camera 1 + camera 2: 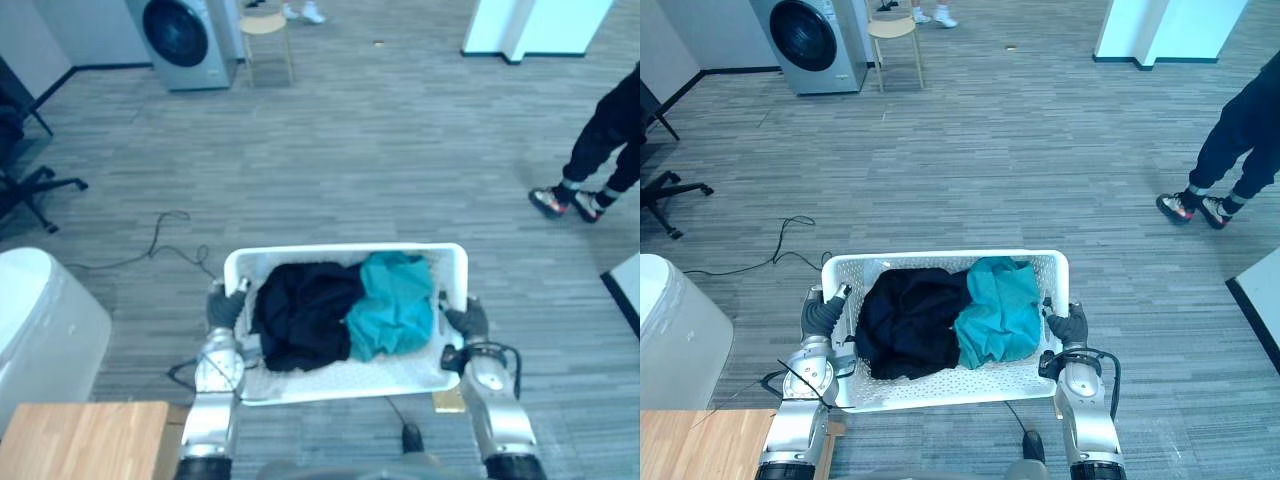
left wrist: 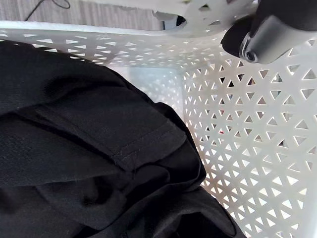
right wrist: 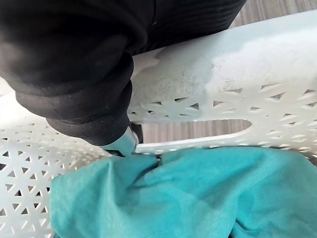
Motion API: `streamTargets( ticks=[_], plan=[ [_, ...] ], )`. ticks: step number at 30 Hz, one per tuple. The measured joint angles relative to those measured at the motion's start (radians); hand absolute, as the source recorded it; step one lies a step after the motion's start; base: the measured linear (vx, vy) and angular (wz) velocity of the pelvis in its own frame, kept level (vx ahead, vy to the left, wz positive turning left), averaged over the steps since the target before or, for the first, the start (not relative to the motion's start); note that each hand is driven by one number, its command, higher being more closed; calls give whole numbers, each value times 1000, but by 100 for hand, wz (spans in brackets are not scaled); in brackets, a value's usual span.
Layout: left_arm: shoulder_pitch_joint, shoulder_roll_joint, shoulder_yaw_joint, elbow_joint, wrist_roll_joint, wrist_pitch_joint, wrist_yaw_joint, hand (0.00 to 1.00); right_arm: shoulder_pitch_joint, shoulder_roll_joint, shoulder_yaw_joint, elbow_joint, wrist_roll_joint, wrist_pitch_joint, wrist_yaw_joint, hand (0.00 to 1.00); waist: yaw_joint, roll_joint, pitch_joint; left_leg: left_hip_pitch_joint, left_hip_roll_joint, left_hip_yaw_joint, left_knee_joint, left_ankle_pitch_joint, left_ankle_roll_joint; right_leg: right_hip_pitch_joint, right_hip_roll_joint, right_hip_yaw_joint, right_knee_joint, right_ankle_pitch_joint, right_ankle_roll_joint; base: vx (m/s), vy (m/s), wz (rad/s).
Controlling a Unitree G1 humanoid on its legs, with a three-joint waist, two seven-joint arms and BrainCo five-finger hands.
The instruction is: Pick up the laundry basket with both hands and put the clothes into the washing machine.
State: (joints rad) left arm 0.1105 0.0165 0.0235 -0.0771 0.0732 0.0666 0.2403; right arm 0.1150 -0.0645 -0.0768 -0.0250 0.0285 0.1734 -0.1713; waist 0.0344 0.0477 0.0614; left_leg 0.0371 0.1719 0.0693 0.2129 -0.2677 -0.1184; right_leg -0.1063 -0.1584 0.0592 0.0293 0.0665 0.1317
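Underfoot, a grey plank-patterned floor runs the whole room, with a white pillar at the far right edge. Far off on the left stands the washer, its round dark door facing the room, and a stool sits just beside it on the right. A pair of light shoes shows behind the stool.

An office chair stands at the left edge, well apart from the washer. Nearer the robot on that side are a white rounded object and the corner of a wooden table. A person in dark trousers stands at the right edge, well off the line to the washer.

The basket (white, perforated) is held crosswise right in front of the robot, far from the washer, with bare floor between them. A black garment fills its left half and a teal garment its right, the two touching.

The left hand grips the basket's left end, thumb hooked over the rim. The right hand grips the right end by the handle slot.
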Motion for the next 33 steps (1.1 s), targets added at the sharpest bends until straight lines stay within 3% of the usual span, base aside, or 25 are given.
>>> streamTargets(
  ticks=[2,4,6,7,8,9,10,11,12,13,14,15,17,18,19,20,21,22,23,25,27,30,31,32,33],
  plan=[
    [-2,1,-10,0,0,0,1,100,4,0,-5,-6,0,0,-2,100,-1,0,0,-3,4,-16,13,5,1,13,1,-16,4,-12,1,33,-19,25],
    [-2,2,-10,0,0,2,2,100,10,6,-4,-13,0,0,-5,100,1,-1,2,-18,18,-31,96,3,2,24,7,-30,49,-70,-2,41,-50,30],
    [2,2,-10,-5,-1,3,2,100,59,12,0,-78,0,1,-15,100,9,10,13,-103,50,-66,342,4,13,47,35,-40,125,-142,-20,45,-144,31],
    [21,0,-7,-21,-7,2,6,100,81,10,11,-130,0,2,-25,100,11,34,25,-170,80,-96,541,39,104,70,69,-49,171,-192,-34,10,-163,0],
    [42,-4,0,-39,-17,1,7,100,88,10,21,-148,0,2,-27,100,12,41,26,-209,94,-102,649,106,164,85,86,-44,178,-219,-47,33,-144,-23],
    [70,-18,14,-50,-23,-7,10,100,90,10,33,-159,-1,2,-29,100,10,48,17,-256,98,-105,697,200,163,118,98,-17,110,-234,-54,139,-147,-32],
    [69,-36,18,-66,-23,-21,13,100,75,5,31,-190,-4,-2,-43,100,19,76,-5,-311,140,-110,721,192,158,77,165,-24,281,-277,-100,212,-167,-18],
    [49,-23,17,-87,-22,-32,10,100,74,12,29,-205,-4,-14,-54,100,20,53,9,-335,121,-100,747,121,138,50,158,-36,401,-313,-137,330,-245,30],
    [15,13,17,-93,-23,-52,7,100,37,11,27,-204,2,-30,-61,100,3,13,31,-361,56,-72,727,-5,98,105,136,-18,334,-427,-127,227,-205,59],
    [0,4,22,-76,-27,-42,7,100,4,0,15,-187,1,-30,-64,100,-10,34,48,-368,33,-92,689,-40,92,116,150,-2,328,-428,-154,177,-82,56],
    [-10,-16,26,-64,-36,-26,7,100,-55,-14,13,-126,1,-29,-65,100,-14,17,70,-412,-50,-73,645,-87,107,115,116,0,321,-436,-145,145,57,15],
    [-9,-24,27,-66,-35,-21,15,100,-74,-15,15,-91,1,-28,-64,100,4,4,75,-466,-83,-49,566,-80,95,123,87,5,291,-440,-142,137,93,-18],
    [-3,-24,28,-68,-34,-8,23,100,-70,-13,19,-78,1,-28,-61,100,37,8,76,-483,-87,-16,410,-55,69,151,66,34,263,-463,-115,406,175,-53],
    [26,-27,29,-69,-34,-4,23,100,-54,2,22,-69,0,-24,-50,100,43,-2,64,-441,-112,20,401,2,95,189,37,57,285,-490,-90,462,213,-60],
    [41,-25,31,-69,-33,-4,24,100,-42,7,27,-67,0,-23,-43,100,42,-17,54,-427,-128,32,406,3,120,169,18,74,363,-502,-84,572,203,-39],
    [50,-24,32,-69,-31,-3,23,100,-25,12,33,-65,-1,-23,-41,100,35,-33,44,-414,-153,53,439,-42,165,65,1,99,619,-476,-16,575,189,-16],
    [49,-10,32,-68,-29,6,22,100,-28,25,32,-41,-1,-23,-41,100,31,-54,59,-364,-172,78,455,-79,177,-27,-4,148,882,-377,141,700,235,-10],
    [48,2,30,-65,-23,14,21,100,-30,37,30,-20,-1,-23,-41,100,30,-68,68,-323,-185,81,452,-94,182,-60,0,161,998,-311,145,609,179,3],
    [51,9,26,-55,-20,32,21,100,-28,61,19,15,-1,-20,-39,100,10,-80,76,-227,-203,71,424,-124,202,-98,2,132,1182,-269,138,636,126,10],
    [53,6,26,-42,-11,41,24,100,-28,63,20,23,-14,-14,-38,100,4,-58,88,-61,-202,59,313,-135,210,-158,-2,9,1290,-296,31,642,86,-3],
    [42,8,26,-66,-10,33,28,100,-29,59,25,-19,-26,-15,-39,100,-11,-8,80,107,-163,43,134,-124,191,-266,12,-156,1151,-357,-70,772,57,-4],
    [11,9,27,-82,-10,22,27,100,-34,53,17,-67,-26,-22,-42,100,-38,-1,81,197,-125,14,62,-122,133,-352,50,-206,794,-339,-103,639,-46,30],
    [-5,11,27,-79,-11,13,28,100,-43,47,17,-71,-26,-25,-44,100,-52,-4,79,240,-97,13,57,-144,83,-371,92,-190,485,-225,-122,736,-133,36],
    [-10,12,28,-75,-11,13,28,100,-42,45,17,-71,-26,-27,-45,100,-54,-17,72,260,-92,12,56,-151,69,-369,107,-174,372,-131,-124,762,-152,42],
    [-12,5,27,-60,-10,13,30,100,-36,40,18,-71,-26,-28,-47,100,-69,-9,69,291,-72,-8,64,-160,53,-341,136,-157,318,65,-129,748,-114,8]
  ],
)
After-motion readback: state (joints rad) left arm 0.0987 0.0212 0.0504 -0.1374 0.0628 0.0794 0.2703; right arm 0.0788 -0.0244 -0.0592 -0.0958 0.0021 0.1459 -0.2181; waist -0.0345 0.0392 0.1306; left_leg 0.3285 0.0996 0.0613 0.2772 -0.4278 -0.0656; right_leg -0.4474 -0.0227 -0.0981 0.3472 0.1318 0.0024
